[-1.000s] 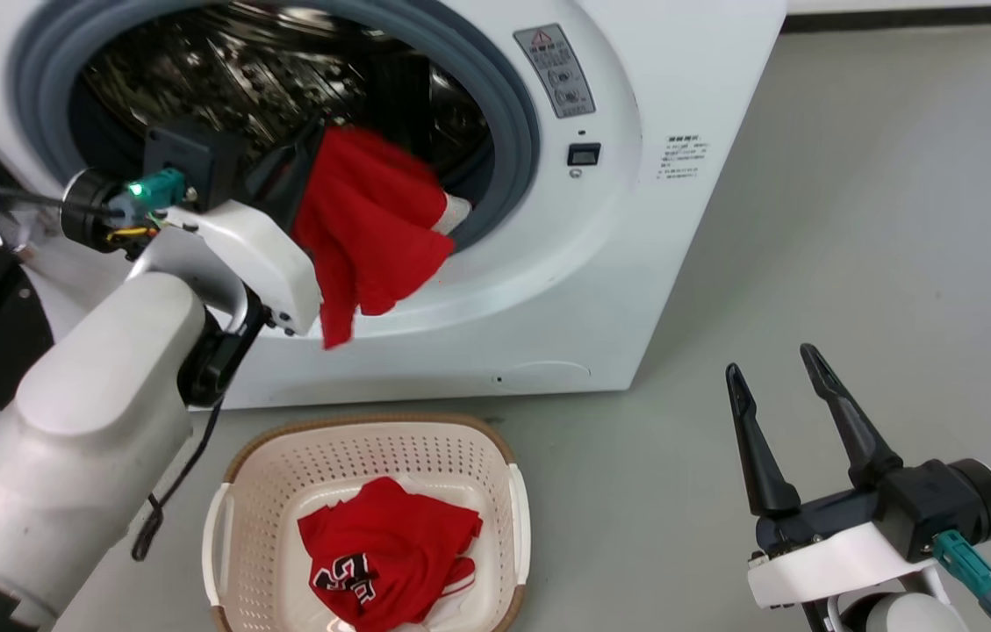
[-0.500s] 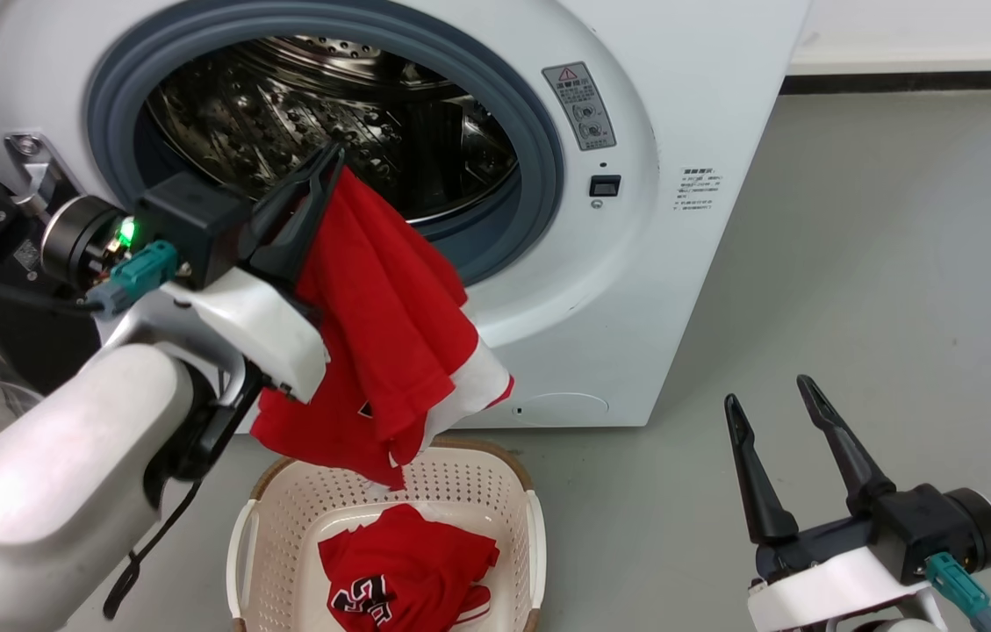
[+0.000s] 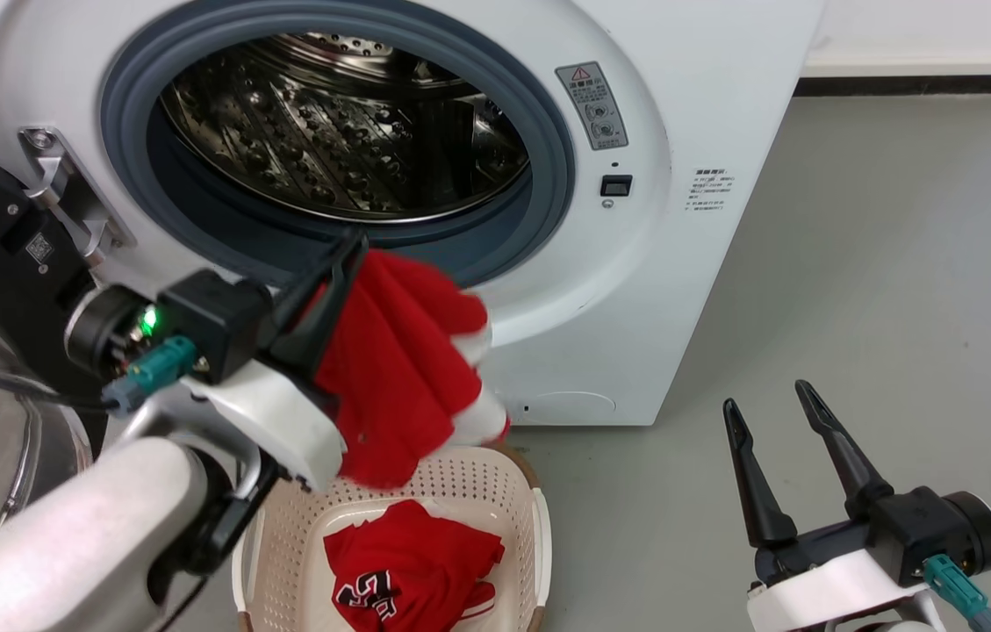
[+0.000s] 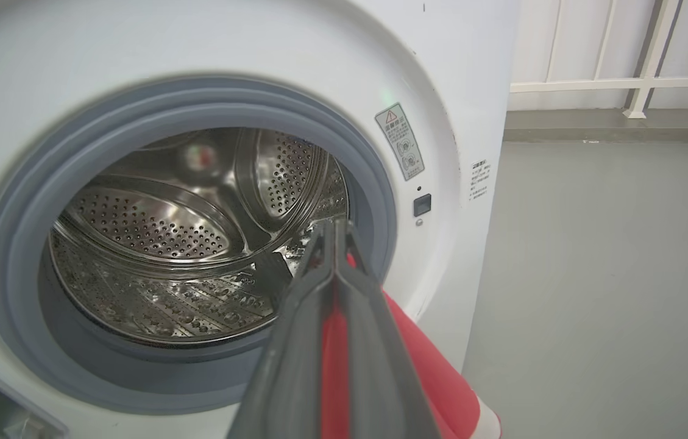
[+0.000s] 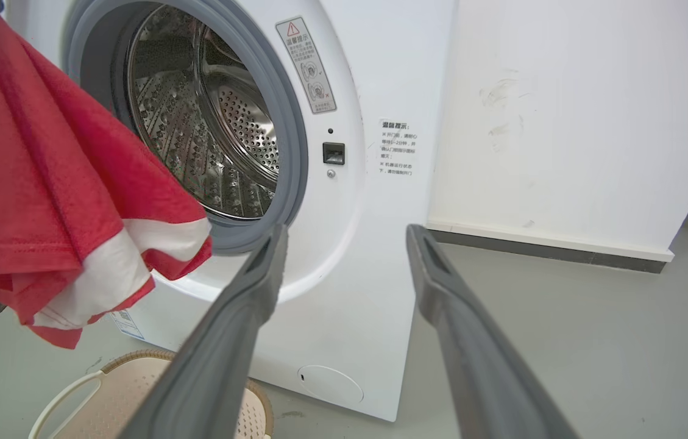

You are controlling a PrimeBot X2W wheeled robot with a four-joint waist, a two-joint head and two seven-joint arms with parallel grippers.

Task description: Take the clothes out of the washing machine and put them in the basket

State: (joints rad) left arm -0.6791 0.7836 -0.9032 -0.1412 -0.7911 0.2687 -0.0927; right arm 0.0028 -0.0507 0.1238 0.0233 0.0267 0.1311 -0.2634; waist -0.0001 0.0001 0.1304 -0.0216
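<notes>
Left claw (image 3: 353, 244), centre frame, pinches a red white-trimmed garment (image 3: 398, 369) hanging outside the washing machine (image 3: 679, 263), above the basket (image 3: 477, 478) rim; numbered jersey (image 3: 412, 562) lies inside. Right claw (image 3: 765, 397), spread, lower right above floor (image 3: 899, 263).

Left gripper (image 3: 353, 247), right gripper (image 3: 767, 397): long dark tapered fingers (image 3: 837, 448), black block (image 3: 214, 325), white bracket (image 3: 271, 421), teal connector (image 3: 151, 373). Green light (image 3: 147, 320) on left block. Pale rounded left forearm (image 3: 65, 535).
</notes>
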